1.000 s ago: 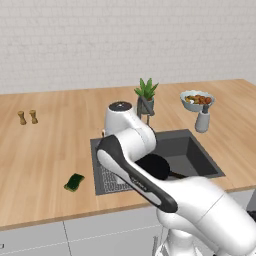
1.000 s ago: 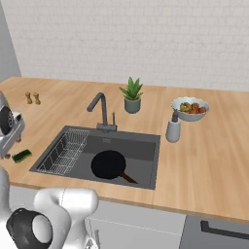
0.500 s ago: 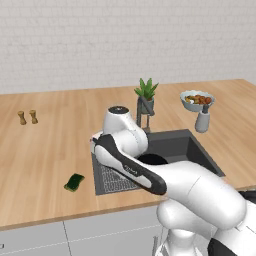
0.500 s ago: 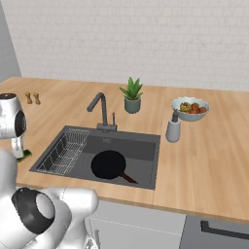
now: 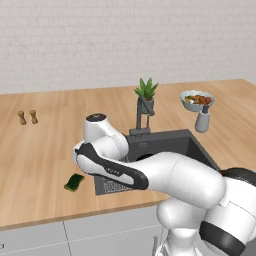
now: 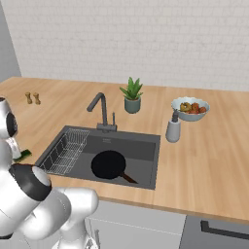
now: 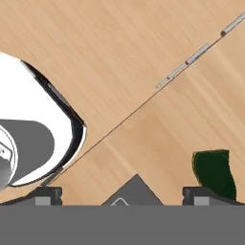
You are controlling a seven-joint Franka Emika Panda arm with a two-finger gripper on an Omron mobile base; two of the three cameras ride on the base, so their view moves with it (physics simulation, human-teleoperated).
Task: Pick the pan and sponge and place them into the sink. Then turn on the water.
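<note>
Claw [image 7: 122, 194] open wide, nothing gripped; sponge [image 7: 215, 173] just past one fingertip, on counter [image 7: 143, 57].

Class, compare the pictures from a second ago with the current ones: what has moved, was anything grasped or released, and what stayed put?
The white arm has swung left, away from the dark grey sink and over the wooden counter toward the small green sponge. Nothing was grasped or released; the open gripper holds nothing. The round black frying pan stays in the basin, the sponge stays on the counter, and no water runs.
</note>
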